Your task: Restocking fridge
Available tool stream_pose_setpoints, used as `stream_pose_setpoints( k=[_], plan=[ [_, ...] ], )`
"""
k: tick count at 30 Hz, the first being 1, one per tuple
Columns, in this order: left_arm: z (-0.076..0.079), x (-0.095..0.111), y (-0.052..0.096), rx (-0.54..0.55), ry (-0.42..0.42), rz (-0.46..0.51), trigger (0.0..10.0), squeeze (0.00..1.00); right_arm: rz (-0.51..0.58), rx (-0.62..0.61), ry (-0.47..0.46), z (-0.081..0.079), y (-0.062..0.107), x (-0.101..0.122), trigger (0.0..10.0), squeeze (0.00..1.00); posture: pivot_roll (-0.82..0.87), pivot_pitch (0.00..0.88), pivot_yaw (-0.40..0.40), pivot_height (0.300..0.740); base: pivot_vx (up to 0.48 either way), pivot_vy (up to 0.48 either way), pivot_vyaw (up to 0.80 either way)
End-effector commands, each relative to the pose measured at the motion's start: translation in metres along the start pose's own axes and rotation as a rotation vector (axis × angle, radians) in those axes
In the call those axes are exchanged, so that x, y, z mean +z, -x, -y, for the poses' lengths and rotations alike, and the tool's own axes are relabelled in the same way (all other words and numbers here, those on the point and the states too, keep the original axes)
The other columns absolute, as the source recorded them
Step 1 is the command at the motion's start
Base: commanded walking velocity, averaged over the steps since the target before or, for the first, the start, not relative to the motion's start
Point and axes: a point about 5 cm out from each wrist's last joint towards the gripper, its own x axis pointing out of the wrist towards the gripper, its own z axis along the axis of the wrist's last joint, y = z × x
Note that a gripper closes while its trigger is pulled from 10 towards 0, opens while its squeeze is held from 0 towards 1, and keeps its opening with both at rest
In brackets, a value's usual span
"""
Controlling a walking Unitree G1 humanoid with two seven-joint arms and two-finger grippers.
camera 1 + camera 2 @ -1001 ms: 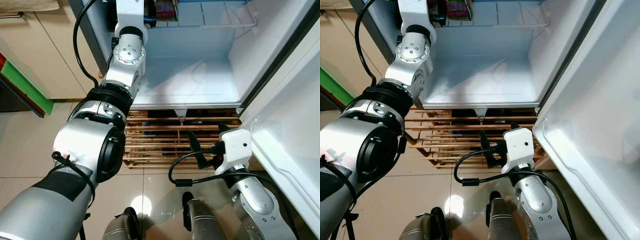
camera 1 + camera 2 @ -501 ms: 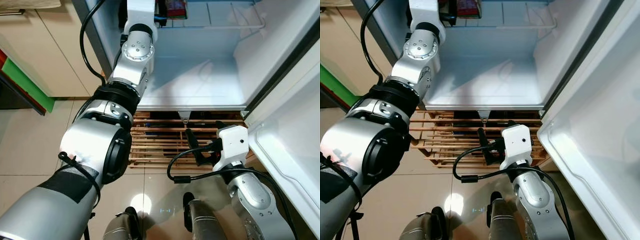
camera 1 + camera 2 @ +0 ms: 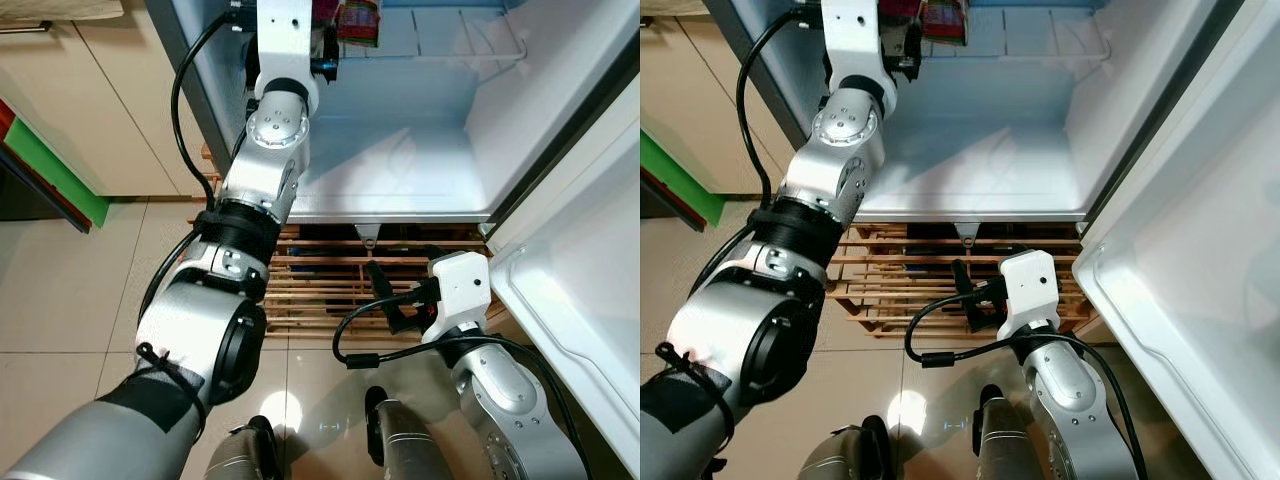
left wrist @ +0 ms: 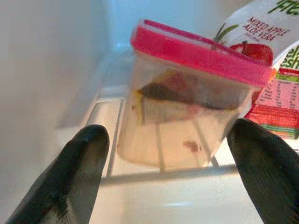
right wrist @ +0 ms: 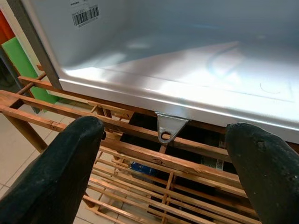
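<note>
The left arm reaches right up into the open fridge (image 3: 420,150), and its gripper (image 4: 168,154) sits at the wire shelf (image 4: 159,172) with both black fingers spread wide, one on each side of a clear tub with a pink lid (image 4: 187,107). Neither finger touches the tub's wall, so the gripper has hold of nothing; the tub stands upright on the shelf on its own. Something red and yellow shows through its clear side, too blurred to name. Just beside the tub stands a juice carton (image 4: 275,79) printed "Mixed Apple Aloe Vera", touching or very nearly touching the pink lid. From the head, the carton's red label (image 3: 357,20) peeks out at the shelf's edge next to the left wrist. Below that shelf lies the fridge's white floor (image 3: 400,170), and the door (image 3: 580,290) hangs open on the right. Down low, the right gripper (image 5: 163,154) hangs with its fingers wide apart and empty, pointed at the wooden slatted pallet (image 3: 320,280) under the fridge.
</note>
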Motion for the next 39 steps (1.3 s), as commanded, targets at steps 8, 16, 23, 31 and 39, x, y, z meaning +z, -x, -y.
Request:
stream_pose_setpoints(
  k=[8, 16, 23, 31, 39],
  plan=[
    [-0.01, -0.008, 0.019, -0.039, -0.014, -0.01, 10.0, 1.0, 0.008, 0.016, -0.001, 0.001, -0.005, -0.001, 10.0, 0.0, -0.24, 0.154, 0.023, 0.74, 0.0, 0.0, 0.0],
    [-0.012, -0.045, 0.081, -0.231, 0.052, -0.075, 10.0, 1.0, 0.03, -0.056, 0.009, 0.016, -0.01, 0.001, 10.0, 0.0, -0.2, 0.115, 0.026, 0.74, 0.0, 0.0, 0.0],
    [-0.018, -0.069, 0.118, -0.287, 0.066, -0.138, 10.0, 1.0, 0.034, -0.143, 0.011, 0.035, -0.016, -0.003, 10.0, 0.0, -0.17, 0.061, 0.029, 0.74, 0.0, 0.0, 0.0],
    [-0.056, -0.09, 0.152, -0.25, 0.056, -0.192, 10.0, 0.0, 0.08, -0.3, 0.01, 0.056, -0.015, -0.006, 10.0, 0.0, -0.13, 0.0, 0.051, 0.74, 0.0, 0.0, 0.0],
    [-0.056, -0.109, 0.146, -0.241, 0.037, -0.165, 10.0, 0.0, 0.06, -0.391, -0.052, 0.065, -0.004, -0.021, 10.0, 0.0, -0.15, 0.0, 0.046, 0.74, 0.0, 0.0, 0.0]
  ],
)
